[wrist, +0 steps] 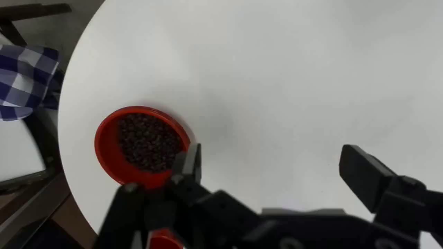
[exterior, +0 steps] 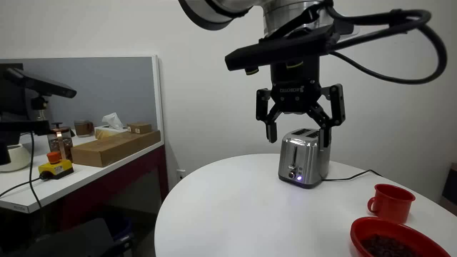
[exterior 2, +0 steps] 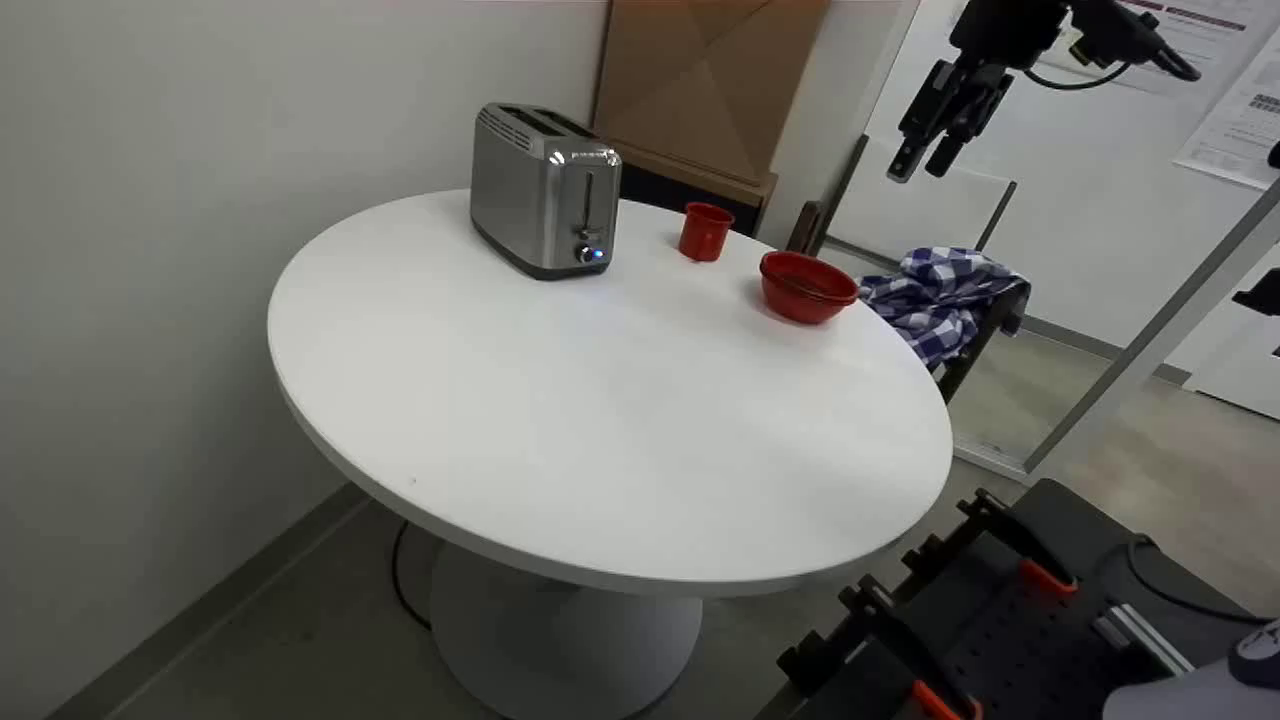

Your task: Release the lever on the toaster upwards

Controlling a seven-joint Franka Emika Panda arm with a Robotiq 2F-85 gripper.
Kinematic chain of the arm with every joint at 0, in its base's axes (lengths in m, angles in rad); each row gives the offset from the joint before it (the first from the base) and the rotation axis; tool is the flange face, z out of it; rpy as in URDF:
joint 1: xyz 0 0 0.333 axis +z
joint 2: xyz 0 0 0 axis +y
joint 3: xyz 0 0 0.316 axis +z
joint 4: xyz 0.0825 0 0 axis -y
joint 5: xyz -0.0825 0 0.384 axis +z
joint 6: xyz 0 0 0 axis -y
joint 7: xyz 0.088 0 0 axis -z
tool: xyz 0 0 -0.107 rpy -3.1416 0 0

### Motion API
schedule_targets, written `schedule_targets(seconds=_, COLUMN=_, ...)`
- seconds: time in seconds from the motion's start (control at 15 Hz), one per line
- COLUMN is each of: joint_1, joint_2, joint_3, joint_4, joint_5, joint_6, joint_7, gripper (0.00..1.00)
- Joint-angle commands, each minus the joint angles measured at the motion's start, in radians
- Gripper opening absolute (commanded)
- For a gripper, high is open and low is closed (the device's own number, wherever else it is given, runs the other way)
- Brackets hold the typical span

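"Toaster (exterior 2: 545,190), silver two-slot: position?"

"We log it near the edge of the round white table (exterior 2: 600,430), its lever (exterior: 292,167) facing inward, presumably so we can approach it directly."

"Lever state?"

"Low in its slot; lift not yet done, we judge."

"Fingers (exterior: 271,132)?"

"Wide apart, nothing between them; our gripper (exterior: 298,141) hangs above the table, well apart from the toaster."

"Red mug (exterior 2: 705,238) and bowl (exterior 2: 800,305) of dark beans (wrist: 148,141)?"

"Off to one side, near the edge; we suppose this leaves us reaching room."

Silver toaster (exterior 2: 545,192), upright on white table (exterior 2: 600,420), lever (exterior: 292,167) down, light (exterior: 299,177) lit
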Motion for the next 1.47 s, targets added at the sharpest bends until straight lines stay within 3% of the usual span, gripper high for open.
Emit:
schedule_targets(seconds=0.0, joint_1=-0.009, joint_2=0.0, joint_3=0.01, joint_4=0.002, joint_5=0.004, joint_6=-0.002, joint_7=-0.002, gripper=1.0)
schedule_targets(seconds=0.27, joint_1=0.015, joint_2=0.071, joint_3=0.009, joint_4=0.063, joint_5=0.03, joint_6=-0.082, joint_7=-0.068, gripper=1.0)
schedule_targets(seconds=0.67, joint_1=0.03, joint_2=0.283, joint_3=0.041, joint_4=0.238, joint_5=0.041, joint_6=-0.207, joint_7=-0.14, gripper=1.0)
schedule_targets(seconds=1.0, joint_1=0.022, joint_2=0.486, joint_3=0.09, joint_4=0.389, joint_5=-0.039, joint_6=-0.131, joint_7=-0.086, gripper=1.0)
schedule_targets(seconds=1.4, joint_1=0.024, joint_2=0.721, joint_3=0.12, joint_4=0.57, joint_5=-0.06, joint_6=-0.062, joint_7=-0.012, gripper=1.0)
